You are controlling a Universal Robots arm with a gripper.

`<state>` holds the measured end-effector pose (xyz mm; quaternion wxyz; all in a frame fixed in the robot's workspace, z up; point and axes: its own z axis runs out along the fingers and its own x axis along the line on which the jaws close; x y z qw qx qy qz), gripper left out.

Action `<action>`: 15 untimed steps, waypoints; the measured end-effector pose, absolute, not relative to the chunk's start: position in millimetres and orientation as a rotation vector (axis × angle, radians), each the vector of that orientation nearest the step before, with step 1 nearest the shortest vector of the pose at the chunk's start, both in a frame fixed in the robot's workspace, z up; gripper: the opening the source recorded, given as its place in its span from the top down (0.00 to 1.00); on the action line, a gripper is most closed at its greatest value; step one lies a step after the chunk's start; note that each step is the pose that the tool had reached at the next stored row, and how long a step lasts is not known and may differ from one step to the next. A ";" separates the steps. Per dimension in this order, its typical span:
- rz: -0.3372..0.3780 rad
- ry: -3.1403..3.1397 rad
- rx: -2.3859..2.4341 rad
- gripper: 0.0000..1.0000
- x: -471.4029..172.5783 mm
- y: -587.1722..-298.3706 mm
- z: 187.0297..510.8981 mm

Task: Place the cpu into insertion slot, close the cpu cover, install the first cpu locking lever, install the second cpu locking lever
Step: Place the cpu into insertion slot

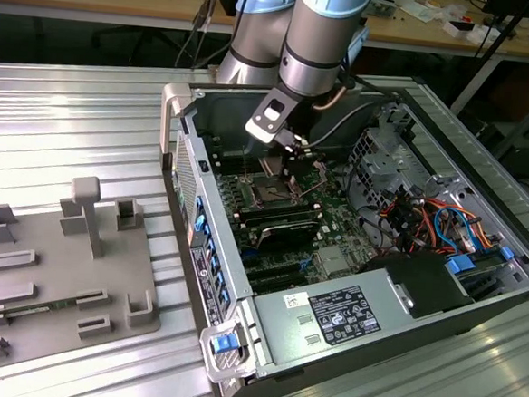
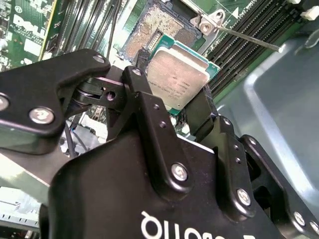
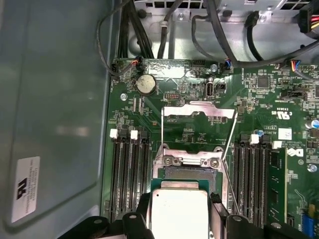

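The end effector (image 2: 169,92) pinches the cpu (image 2: 178,77) by two opposite edges near the bare insertion slot (image 2: 158,27), cpu cover (image 3: 199,108) raised.

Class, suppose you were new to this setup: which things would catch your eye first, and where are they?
The silvery cpu stands out, gripped in the black end effector close to the open insertion slot. In the exterior view, the arm reaches into an open computer case.
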<state>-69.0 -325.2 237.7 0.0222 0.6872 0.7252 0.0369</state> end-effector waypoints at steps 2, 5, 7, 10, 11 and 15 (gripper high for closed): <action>0.114 2.247 2.129 0.45 -69.0 -325.2 234.0; 0.114 2.247 2.129 0.45 -69.0 -325.2 227.3; 0.114 2.245 2.130 0.45 -69.0 -326.0 222.9; 0.113 2.238 2.138 0.45 -69.0 -326.8 217.3; 0.113 2.231 2.145 0.45 -69.0 -327.1 214.4; 0.110 2.221 2.154 0.45 -69.3 -328.3 208.2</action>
